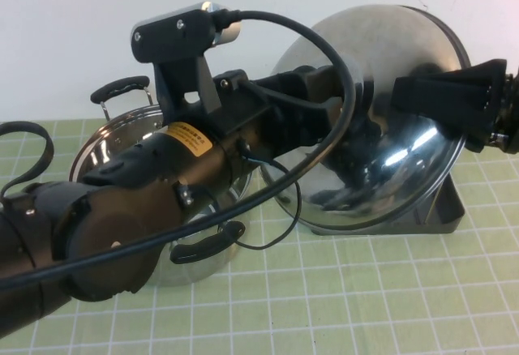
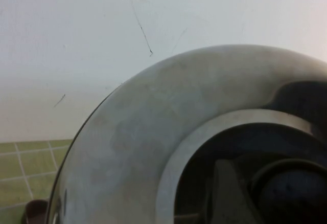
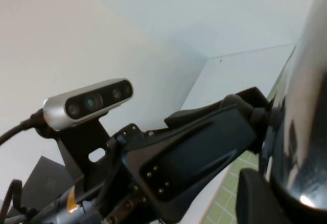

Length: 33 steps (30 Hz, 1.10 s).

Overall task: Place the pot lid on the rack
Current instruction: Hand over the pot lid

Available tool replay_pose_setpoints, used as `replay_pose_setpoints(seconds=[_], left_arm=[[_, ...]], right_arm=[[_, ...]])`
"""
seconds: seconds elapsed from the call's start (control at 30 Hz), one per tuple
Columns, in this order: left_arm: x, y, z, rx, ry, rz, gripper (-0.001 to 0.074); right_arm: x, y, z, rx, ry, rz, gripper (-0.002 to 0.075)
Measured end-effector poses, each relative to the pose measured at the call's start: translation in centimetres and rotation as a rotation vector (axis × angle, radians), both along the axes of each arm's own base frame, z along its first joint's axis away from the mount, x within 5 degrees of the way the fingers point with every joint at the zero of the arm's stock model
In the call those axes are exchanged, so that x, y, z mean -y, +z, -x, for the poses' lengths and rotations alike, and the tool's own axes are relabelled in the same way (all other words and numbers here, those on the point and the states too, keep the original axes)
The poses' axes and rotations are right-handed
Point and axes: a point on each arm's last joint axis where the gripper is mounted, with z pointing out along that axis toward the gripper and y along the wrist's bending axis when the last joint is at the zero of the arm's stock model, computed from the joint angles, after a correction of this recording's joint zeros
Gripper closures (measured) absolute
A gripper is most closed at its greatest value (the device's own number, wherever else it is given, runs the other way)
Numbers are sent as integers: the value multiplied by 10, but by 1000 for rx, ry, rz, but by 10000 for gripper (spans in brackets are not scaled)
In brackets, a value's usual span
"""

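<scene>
Handover of the lid from the left to the right gripper, before the placement, seen from the robot's side. The round, shiny stainless-steel pot lid stands nearly on edge, tilted, over the small dark grey rectangular plastic rack at the far right of the green gridded worktop. Whether the lid's lower rim already rests between the wire loops cannot be told, since the lid hides them. The steel pot with black handles stands open at the left, so the lift-off is done. What appears left is for the right gripper to take the lid, the left to let go, and the lid to be lowered into the rack.

The left gripper reaches across from the left to the lid's centre, apparently clamped on the knob. The right gripper hangs at the lid's right edge, against its rim; its opening cannot be judged.

Differences between views: only the high view shows pot, rack and both arms together. The left wrist view is filled by the lid's domed face, with the dark knob low in the frame against a pale wall. The right wrist view shows the lid's mirror-bright rim edge-on and the left arm's silver wrist camera, but neither rack nor pot.
</scene>
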Motion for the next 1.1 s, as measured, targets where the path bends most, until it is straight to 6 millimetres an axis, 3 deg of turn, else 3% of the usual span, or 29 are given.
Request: replay_pose_setpoints(seconds=[0.33, 0.4, 0.5, 0.63, 0.87, 1.0, 1.1], left_arm=[[0, 0, 0, -1, 1, 2, 410], [0, 0, 0, -4, -2, -1, 391], [1, -2, 0, -14, -8, -14, 323], [3, 0, 1, 2, -13, -10, 258], [0, 6, 4, 63, -17, -55, 241], [-10, 21, 14, 205, -33, -170, 268], [-19, 33, 26, 323, -55, -286, 388]], right_arm=[[0, 0, 0, 18, 2, 3, 534], [0, 0, 0, 23, 2, 5, 547], [-1, 0, 1, 31, 13, 11, 629], [0, -4, -3, 30, -18, 50, 626], [1, 3, -8, 138, -43, 95, 626], [1, 23, -15, 257, -61, 117, 626], [1, 46, -20, 353, -46, 183, 626]])
